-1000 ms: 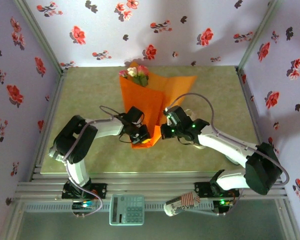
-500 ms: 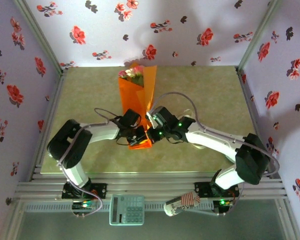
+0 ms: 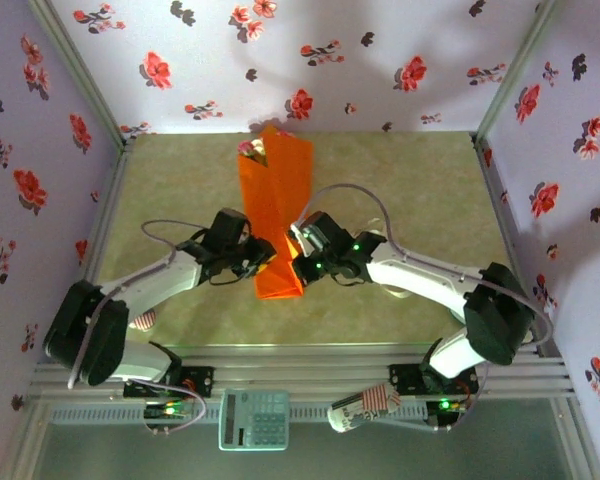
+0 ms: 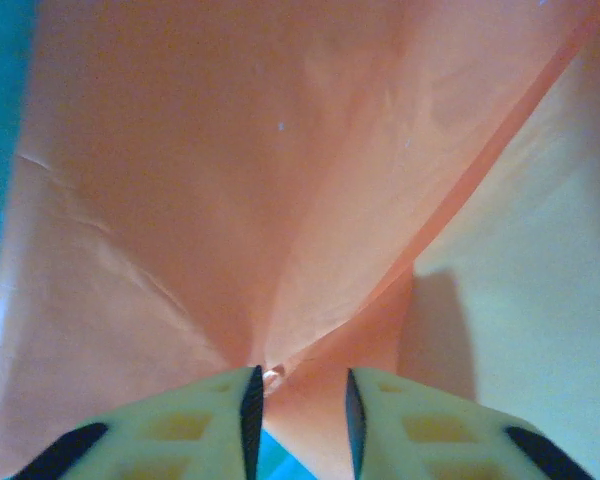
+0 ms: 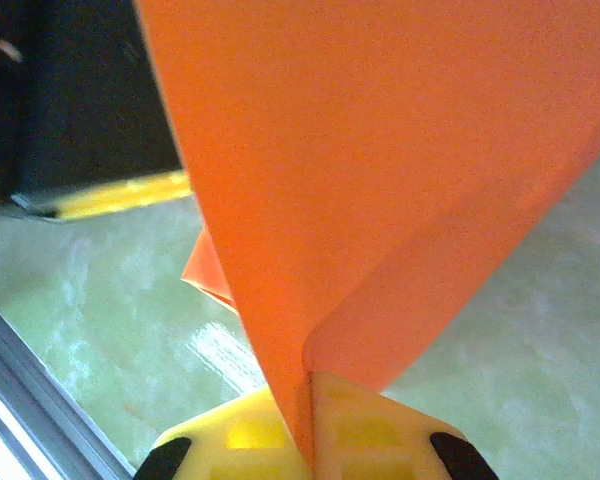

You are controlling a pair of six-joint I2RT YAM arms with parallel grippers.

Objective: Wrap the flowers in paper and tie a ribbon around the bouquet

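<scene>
The orange paper (image 3: 276, 215) lies folded lengthwise into a narrow bouquet cone on the green table, its narrow end towards me. The flowers (image 3: 252, 150) peek out as pink heads at its far wide end. My left gripper (image 3: 263, 262) is at the cone's lower left edge; its jaws stand apart (image 4: 300, 410) with creased paper (image 4: 280, 200) ahead of and between them, not pinched. My right gripper (image 3: 298, 265) sits at the cone's lower right and is shut on the paper's folded edge (image 5: 380, 180), with its fingertips (image 5: 310, 420) pressed together. The ribbon is hidden.
Purple flowered walls enclose the table on three sides. A metal rail (image 3: 310, 375) runs along the near edge, and beyond it lie a calculator (image 3: 253, 418) and a striped object (image 3: 365, 408). Grey cables loop over both arms.
My right gripper has carried the paper's right flap leftward over the flowers, narrowing the sheet into a cone. My left gripper has opened, and its arm has swung out to the left.
</scene>
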